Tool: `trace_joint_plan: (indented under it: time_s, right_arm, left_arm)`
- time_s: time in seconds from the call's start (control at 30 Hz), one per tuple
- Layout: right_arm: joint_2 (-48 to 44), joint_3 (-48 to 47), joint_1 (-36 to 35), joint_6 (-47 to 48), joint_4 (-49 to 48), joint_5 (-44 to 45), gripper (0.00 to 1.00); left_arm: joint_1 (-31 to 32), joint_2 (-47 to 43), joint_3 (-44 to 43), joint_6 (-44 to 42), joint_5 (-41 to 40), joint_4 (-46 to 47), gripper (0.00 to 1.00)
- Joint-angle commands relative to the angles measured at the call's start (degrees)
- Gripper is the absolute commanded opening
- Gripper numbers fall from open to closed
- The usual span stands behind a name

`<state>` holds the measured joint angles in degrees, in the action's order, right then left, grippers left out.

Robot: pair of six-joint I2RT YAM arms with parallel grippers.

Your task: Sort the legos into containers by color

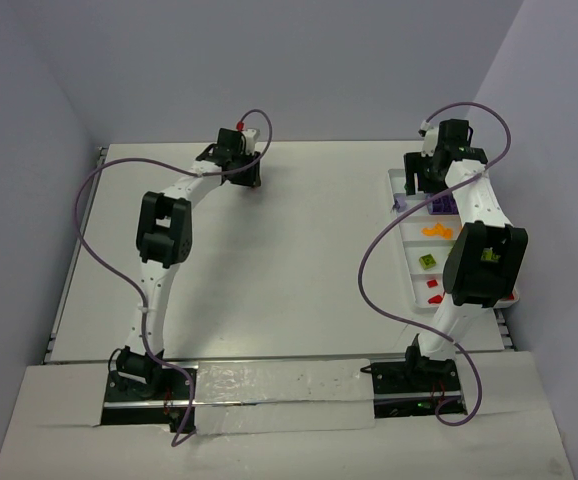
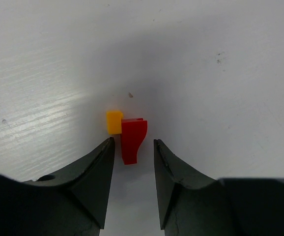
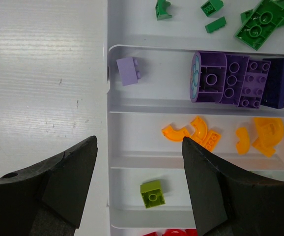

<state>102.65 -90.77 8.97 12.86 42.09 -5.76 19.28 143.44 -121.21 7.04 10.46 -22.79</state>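
Red lego, on the tabletop's far side touching an orange-yellow lego, sits between the narrowly parted, empty jaws of the left gripper: apparently the pick step, next needing closure on red alone; right gripper hangs wide-jawed over the containers.

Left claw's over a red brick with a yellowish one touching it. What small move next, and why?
Probably close the left claw on the red brick: its near end lies between the open jaws with a gap each side. The yellowish brick touches its far left corner, beyond the jaw tip, so it should stay out.
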Motion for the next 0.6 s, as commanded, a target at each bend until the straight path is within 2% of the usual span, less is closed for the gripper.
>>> trace_joint_plan:
  time_s: [0.0,0.2,0.27,0.5,0.57]
  right_arm:
    - [-0.96,-3.01,-0.31,-0.47,0.63,-0.61,0.77]
    - [-0.77,-3.20,-0.36,-0.47,0.89,-0.85,0.77]
    - [-0.59,-3.49,-0.36,-0.58,1.01,-1.15,0.76]
    - [-0.43,-4.41,-0.36,-0.73,1.51,-1.72,0.76]
    - [-0.45,-4.41,-0.36,-0.73,1.52,-1.81,0.76]
  left_arm:
    - [0.54,1.19,-2.94,-0.27,-0.66,1.30,0.44]
    - [1.02,1.07,-2.89,-1.43,-0.88,0.64,0.34]
    - [1.19,1.14,-2.84,-1.95,-1.68,0.58,0.27]
    - [1.63,1.23,-2.80,-4.48,-5.04,-0.34,0.17]
    - [1.72,1.30,-2.79,-4.95,-5.43,-0.69,0.09]
